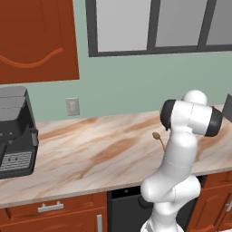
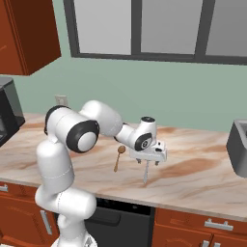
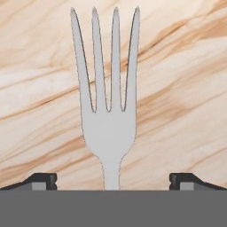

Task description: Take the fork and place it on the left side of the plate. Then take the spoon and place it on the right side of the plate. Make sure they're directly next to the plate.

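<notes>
Silver-grey, the slim metal fork (image 3: 109,106) lies flat on the marbled desk (image 1: 90,154) directly under my gripper (image 2: 150,161), its long axis running straight between my wide-spread fingertips (image 3: 42,181), with the tan-brown spoon (image 2: 118,157) just beside it.

The fork (image 3: 110,111) looks like pale grey metal, smooth and matt, with no glint along its tines. Under it the worktop (image 3: 177,66) is polished stone, cream with tan and rust veins, smooth and faintly glossy. The spoon (image 2: 118,158), just beside the fork, has a tan-brown, wood-like matt look. Below the worktop, the cabinet fronts (image 1: 50,217) are reddish-brown wood with a soft sheen and brushed metal handles (image 1: 50,207).
</notes>
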